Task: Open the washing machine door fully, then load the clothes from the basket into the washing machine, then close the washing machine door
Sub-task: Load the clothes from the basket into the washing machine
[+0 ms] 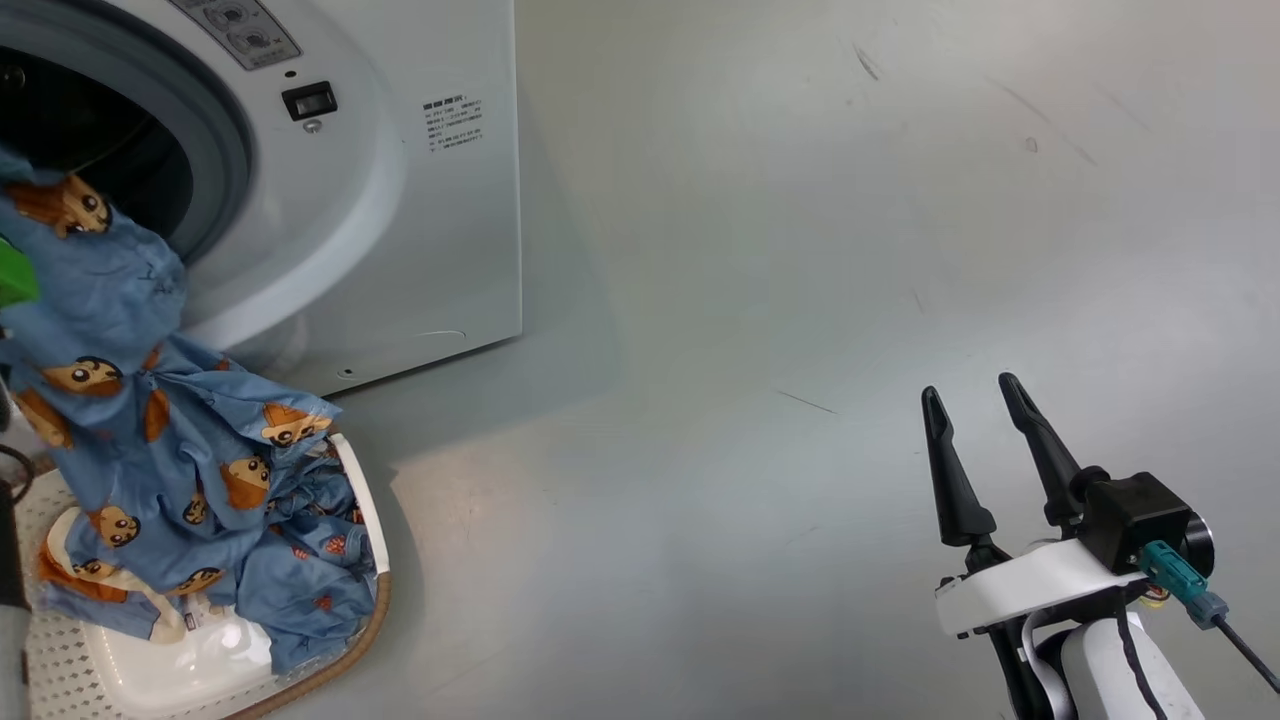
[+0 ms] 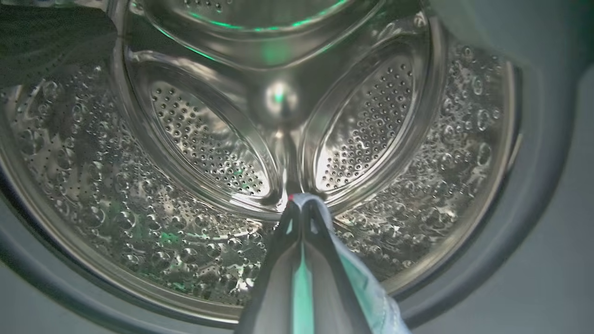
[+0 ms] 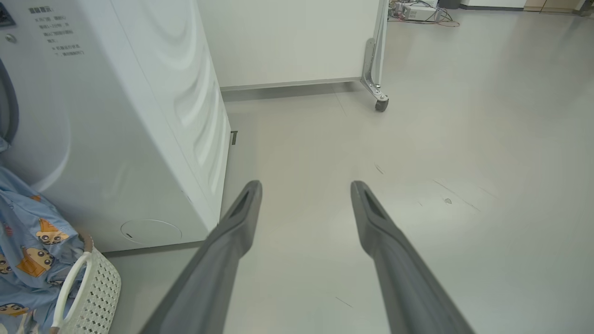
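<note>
Our left gripper [image 2: 299, 204] is clamped on the clothes [image 1: 150, 400], the blurred fabric trailing beneath it to the half-covered, cropped basket [image 1: 372, 560]; the drum [image 2: 204, 139] of the washing machine [image 1: 400, 200] lies ahead. Well right, our right gripper [image 1: 970, 390] stands spread, empty.

Blue printed clothes [image 1: 130, 300] stretch from basket [image 1: 368, 510] to washing machine [image 1: 430, 230].

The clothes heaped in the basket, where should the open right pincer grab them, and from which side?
Probably the crumpled folds of the clothes by the basket rim, approached from above on the robot's right: fabric stands above the rim there, and the right pincer is open on that side.
</note>
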You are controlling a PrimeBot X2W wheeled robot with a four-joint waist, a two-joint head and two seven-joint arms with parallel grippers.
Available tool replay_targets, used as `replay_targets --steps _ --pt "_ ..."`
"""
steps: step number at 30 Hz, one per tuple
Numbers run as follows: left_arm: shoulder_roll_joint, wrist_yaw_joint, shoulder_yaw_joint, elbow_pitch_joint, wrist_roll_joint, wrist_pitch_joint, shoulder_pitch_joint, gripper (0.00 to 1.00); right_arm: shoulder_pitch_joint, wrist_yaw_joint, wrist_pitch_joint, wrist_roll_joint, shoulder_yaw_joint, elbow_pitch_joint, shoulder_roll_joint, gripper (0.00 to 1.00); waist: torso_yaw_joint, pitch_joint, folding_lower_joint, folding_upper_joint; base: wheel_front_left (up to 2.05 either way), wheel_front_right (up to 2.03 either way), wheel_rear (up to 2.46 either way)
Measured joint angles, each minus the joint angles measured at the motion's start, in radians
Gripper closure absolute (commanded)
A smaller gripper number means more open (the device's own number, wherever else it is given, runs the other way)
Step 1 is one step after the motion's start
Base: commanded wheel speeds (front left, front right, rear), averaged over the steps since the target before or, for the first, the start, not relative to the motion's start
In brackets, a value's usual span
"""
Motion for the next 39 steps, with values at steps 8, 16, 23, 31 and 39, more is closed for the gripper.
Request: replay_targets --steps 8,16,23,31,39 --pt "0.021 0.011 0.017 0.07 0.0 -0.028 -0.128 1.0 -0.013 0.0 0.0 -0.006 0.009 -0.003 -0.03 0.0 0.002 0.07 0.0 0.0 0.0 0.0 0.0" --pt "0.044 0.013 0.018 0.14 0.005 -0.047 -0.222 1.0 -0.017 0.0 0.0 -0.006 0.016 -0.007 -0.037 0.0 0.002 0.133 0.0001 0.0 0.0 0.0 0.0" --pt "0.078 0.022 0.016 0.189 0.02 -0.046 -0.29 1.0 -0.024 0.0 0.0 -0.006 0.021 -0.011 -0.039 0.0 -0.001 0.171 0.0 0.0 0.0 0.0 0.0" --pt "0.132 0.022 0.01 0.213 0.049 -0.052 -0.414 1.0 -0.041 0.0 0.0 -0.004 0.025 -0.023 -0.038 0.0 -0.011 0.221 0.0 0.0 0.0 0.0 0.0" --pt "0.158 0.022 -0.007 0.253 0.08 -0.094 -0.497 1.0 -0.055 0.0 0.0 -0.004 0.028 -0.022 -0.037 0.0 -0.025 0.261 -0.0001 0.0 0.0 0.0 0.0"
